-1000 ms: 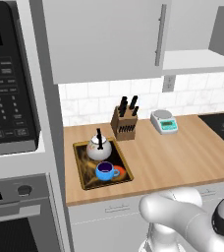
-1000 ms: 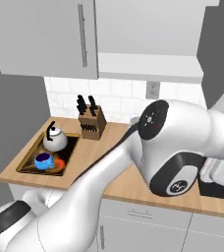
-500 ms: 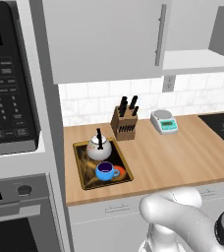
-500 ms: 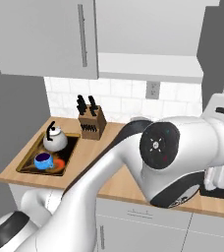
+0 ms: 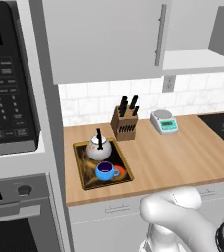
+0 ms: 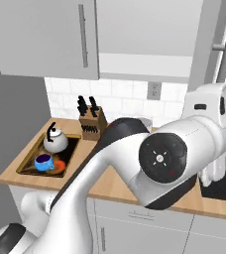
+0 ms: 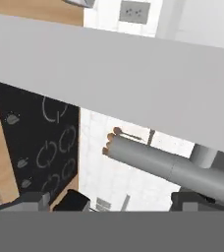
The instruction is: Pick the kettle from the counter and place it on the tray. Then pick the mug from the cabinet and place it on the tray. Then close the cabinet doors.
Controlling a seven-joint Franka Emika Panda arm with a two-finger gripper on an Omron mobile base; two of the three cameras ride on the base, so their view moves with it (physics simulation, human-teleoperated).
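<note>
On tray [image 5: 82, 170]: kettle [image 5: 99, 149], mug [image 5: 105, 171] | your gripper [image 7: 128, 204]: jaws fully spread, holding nothing | cabinet doors [image 5: 109, 39]: one partly open

No brand, word or full number can be read with certainty. On the black microwave panel [image 5: 8, 83] at the left of the left base view, a lit display digit, perhaps a 0, is seen at the top, and rows of small white button labels below it are too blurred to be made out. On the black cooktop [image 7: 40, 147] in the hand view, grey burner rings and small markings are printed, without legible text.
</note>
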